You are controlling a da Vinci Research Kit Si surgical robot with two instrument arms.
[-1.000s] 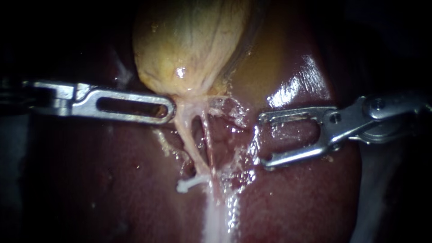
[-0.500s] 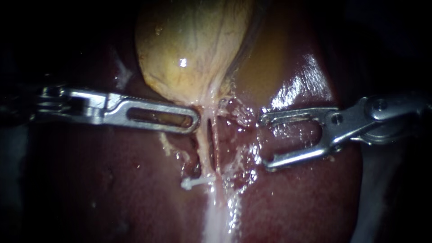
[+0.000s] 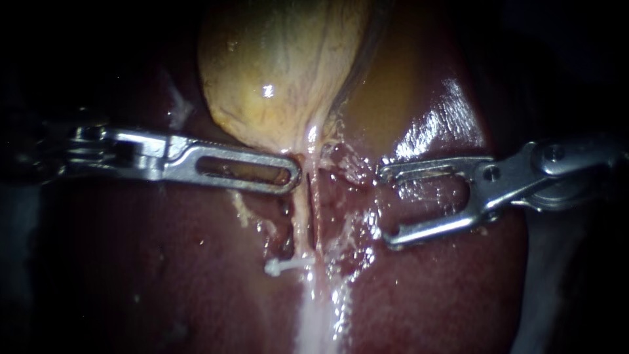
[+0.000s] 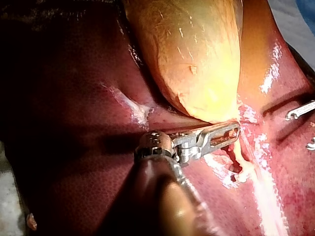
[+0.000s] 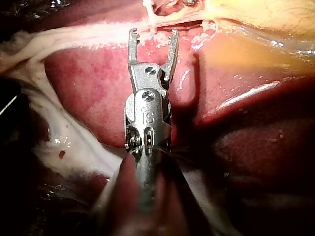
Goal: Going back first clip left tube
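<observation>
Steel on both flanks of a clipped tube: one pincer closed up, the other spread.
From the left, the left instrument's [image 3: 295, 177] pincer seems pressed together on tissue, its tip holding the top of the left tube [image 3: 300, 219] at the gallbladder's neck. A white clip [image 3: 283, 266] sits across that tube lower down, over the liver [image 3: 164, 262]. To the right, the right instrument's [image 3: 385, 206] pincer stands spread and empty, near the tubes but apart. I judge the tube soft, slick and easily torn — best held lightly between clip and gallbladder. Only the endoscope view shows the clip plainly; the right wrist view confirms the empty pincer.
</observation>
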